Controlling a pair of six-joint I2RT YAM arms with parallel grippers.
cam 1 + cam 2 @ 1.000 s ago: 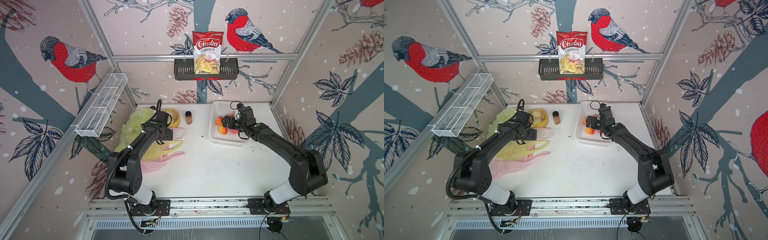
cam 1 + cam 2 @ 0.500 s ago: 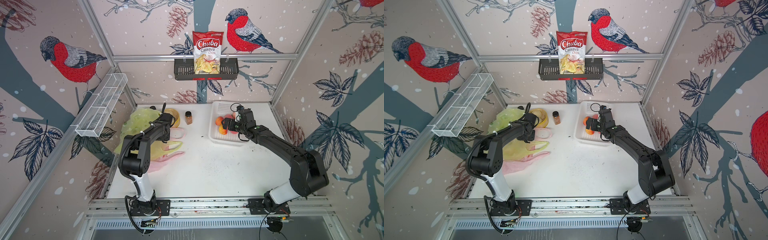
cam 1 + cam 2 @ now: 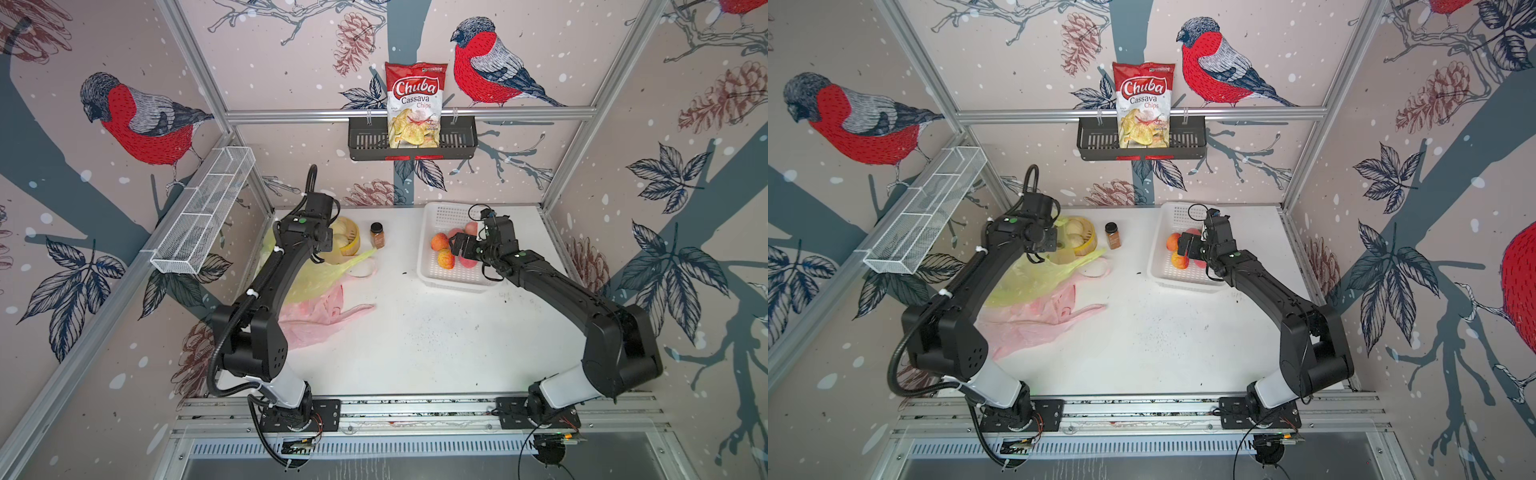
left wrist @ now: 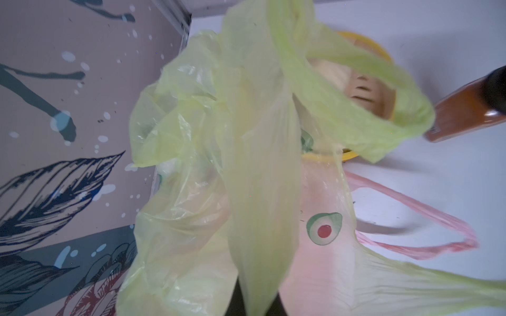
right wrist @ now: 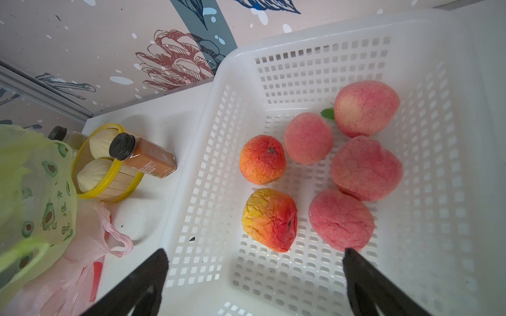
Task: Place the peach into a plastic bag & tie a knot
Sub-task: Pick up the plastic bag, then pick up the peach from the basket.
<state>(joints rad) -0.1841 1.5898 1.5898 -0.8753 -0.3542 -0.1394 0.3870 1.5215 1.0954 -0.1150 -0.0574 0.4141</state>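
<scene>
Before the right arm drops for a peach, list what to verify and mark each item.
1. left tool shut on green bag: ok, film pinched.
2. right tool open: ok, jaws wide above the white basket.
3. Target reachable: ok, yellow-red peach lies uncovered just ahead of the jaws.
4. Room beside it: cannot tell; a pink peach sits very close.
5. Bag mouth open: cannot tell, film hangs crumpled.
6. Separation of green bag from pink bag: not ok, they overlap.
</scene>
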